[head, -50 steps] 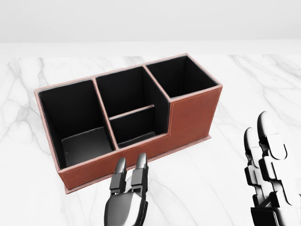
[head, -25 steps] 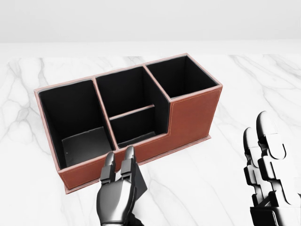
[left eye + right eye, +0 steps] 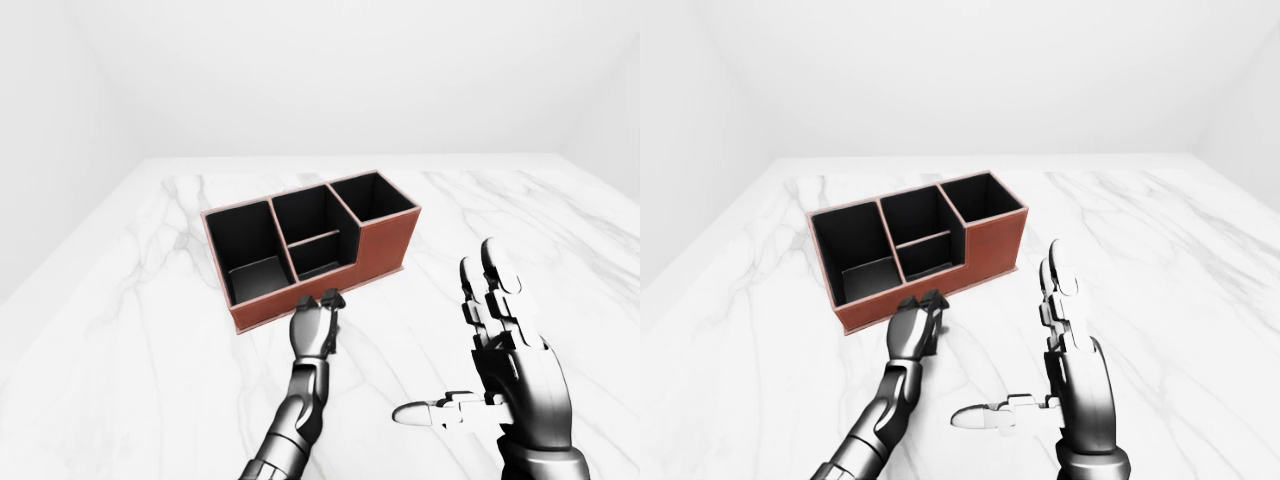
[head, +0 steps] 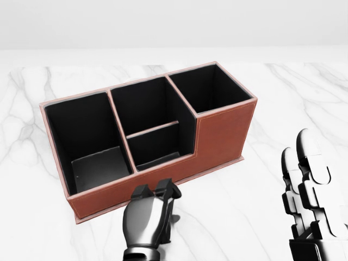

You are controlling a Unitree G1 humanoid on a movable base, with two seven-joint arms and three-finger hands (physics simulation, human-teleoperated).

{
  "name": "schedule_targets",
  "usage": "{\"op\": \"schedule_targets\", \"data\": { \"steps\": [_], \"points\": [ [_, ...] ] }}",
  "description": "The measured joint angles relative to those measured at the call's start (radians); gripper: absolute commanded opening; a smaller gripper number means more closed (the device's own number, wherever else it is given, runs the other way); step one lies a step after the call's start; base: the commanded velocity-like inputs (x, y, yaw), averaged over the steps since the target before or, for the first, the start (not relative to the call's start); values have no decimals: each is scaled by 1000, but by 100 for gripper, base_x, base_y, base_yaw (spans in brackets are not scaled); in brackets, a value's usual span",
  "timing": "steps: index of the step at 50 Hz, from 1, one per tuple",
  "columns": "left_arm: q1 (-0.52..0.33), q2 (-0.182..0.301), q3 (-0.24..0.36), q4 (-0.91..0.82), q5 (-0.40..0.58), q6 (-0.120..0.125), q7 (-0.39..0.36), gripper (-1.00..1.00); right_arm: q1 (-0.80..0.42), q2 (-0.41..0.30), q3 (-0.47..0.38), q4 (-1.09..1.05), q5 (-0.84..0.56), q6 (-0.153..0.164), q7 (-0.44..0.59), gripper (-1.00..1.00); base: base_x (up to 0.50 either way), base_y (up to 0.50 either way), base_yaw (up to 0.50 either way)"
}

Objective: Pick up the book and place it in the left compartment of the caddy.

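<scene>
Fingers of the left hand [image 4: 148, 217] have curled shut beside the caddy [image 4: 217, 136]; right hand [image 3: 510, 350] stays spread.

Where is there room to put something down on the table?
The white marble table is bare left of the red-brown leather caddy and beyond it. Between left hand and open right hand lies a free strip. It is tight where the left hand nears the caddy.

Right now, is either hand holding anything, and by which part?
Nothing visibly held. The left hand is curled by the caddy with no book showing; the right hand is open and empty.
</scene>
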Motion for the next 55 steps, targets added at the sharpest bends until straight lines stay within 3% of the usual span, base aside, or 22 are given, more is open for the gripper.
{"op": "schedule_targets", "data": {
  "steps": [7, 19, 29, 36, 55],
  "points": [
    [-41, -9, -24, 57, 4, 2, 1, -100, -1, 1, -1, -1, 0, 2, 1, 100, 0, 0, 0],
    [-80, -6, -9, 115, 18, 2, 1, -100, -2, 2, -2, -4, 0, 6, 3, 100, 0, 0, 0],
    [-48, -4, -1, 86, 14, 2, 1, -100, -3, 2, -2, -5, 0, 8, 4, 100, 0, 0, 0],
    [24, 5, -6, 17, 4, 2, 0, -100, -4, 2, -1, -4, -1, 10, 4, 100, 0, 0, 0],
    [241, 47, -149, -370, -48, 2, 0, -100, -9, 2, -2, 0, -1, 12, 5, 100, 0, 0, 0]
  ]
}}
